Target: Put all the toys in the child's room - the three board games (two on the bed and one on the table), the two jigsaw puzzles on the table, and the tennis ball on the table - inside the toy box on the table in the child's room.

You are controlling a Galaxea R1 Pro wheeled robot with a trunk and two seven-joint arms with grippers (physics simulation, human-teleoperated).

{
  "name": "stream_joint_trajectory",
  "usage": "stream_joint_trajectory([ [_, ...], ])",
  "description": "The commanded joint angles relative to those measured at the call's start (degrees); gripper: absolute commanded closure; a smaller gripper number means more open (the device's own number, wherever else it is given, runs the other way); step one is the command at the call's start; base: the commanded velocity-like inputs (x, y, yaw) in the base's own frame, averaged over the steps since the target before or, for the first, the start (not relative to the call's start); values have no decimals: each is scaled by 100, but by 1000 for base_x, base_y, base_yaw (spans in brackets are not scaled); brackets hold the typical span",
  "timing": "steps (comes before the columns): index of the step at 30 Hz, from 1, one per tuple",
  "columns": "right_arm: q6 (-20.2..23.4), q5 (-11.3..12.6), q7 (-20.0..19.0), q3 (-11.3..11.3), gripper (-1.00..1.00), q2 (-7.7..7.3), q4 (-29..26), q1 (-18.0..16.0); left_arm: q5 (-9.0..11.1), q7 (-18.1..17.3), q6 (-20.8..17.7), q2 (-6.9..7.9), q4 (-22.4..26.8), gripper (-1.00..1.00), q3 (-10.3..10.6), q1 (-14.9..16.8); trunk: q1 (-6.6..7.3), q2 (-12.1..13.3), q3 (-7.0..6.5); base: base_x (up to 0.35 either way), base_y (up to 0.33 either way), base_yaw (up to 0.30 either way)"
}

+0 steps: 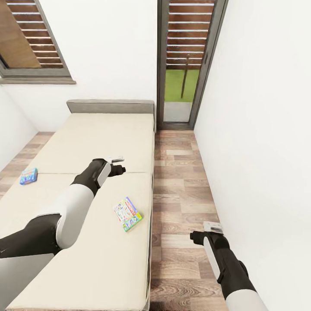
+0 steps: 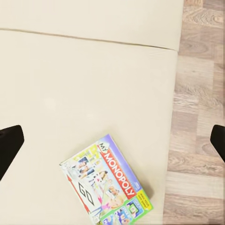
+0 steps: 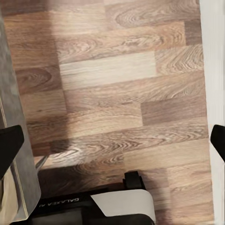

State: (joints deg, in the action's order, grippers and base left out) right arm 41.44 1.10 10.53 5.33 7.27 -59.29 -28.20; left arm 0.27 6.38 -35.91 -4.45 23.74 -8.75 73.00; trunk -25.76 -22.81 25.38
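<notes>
Two board games lie on the bed [image 1: 90, 138]. A green-and-white Monopoly box [image 1: 128, 214] rests near the mattress's right edge, and a small blue box [image 1: 28, 176] sits at its far left edge. My left gripper [image 1: 117, 166] hovers over the mattress a little beyond the Monopoly box, open. In the left wrist view the Monopoly box [image 2: 107, 185] lies flat below the open gripper [image 2: 112, 143], low in the view, between its dark fingertips [image 2: 9, 146]. My right gripper [image 1: 207, 232] hangs open over the wood floor beside the bed, holding nothing.
A grey headboard [image 1: 110, 106] stands against the far wall. A strip of plank floor [image 1: 181, 181] runs between the bed and the right wall to a glass door [image 1: 181, 65]. The right wrist view has the bed frame [image 3: 14, 140] and my base [image 3: 93, 208].
</notes>
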Motion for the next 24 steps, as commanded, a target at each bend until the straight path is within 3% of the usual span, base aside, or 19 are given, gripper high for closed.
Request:
stream_joint_trajectory([
  [1,72,18,60,-11,-100,9,-19,-5,5,18,-30,-16,8,-100,-30,4,-3,-11,19,0,0,0],
  [9,285,76,225,-76,-100,28,-63,-10,0,16,-50,-108,8,-100,-23,4,-3,-11,94,0,0,0],
  [24,325,92,245,-84,-100,29,-73,-11,0,16,-48,-132,8,-100,-22,4,-3,-11,234,0,0,0],
])
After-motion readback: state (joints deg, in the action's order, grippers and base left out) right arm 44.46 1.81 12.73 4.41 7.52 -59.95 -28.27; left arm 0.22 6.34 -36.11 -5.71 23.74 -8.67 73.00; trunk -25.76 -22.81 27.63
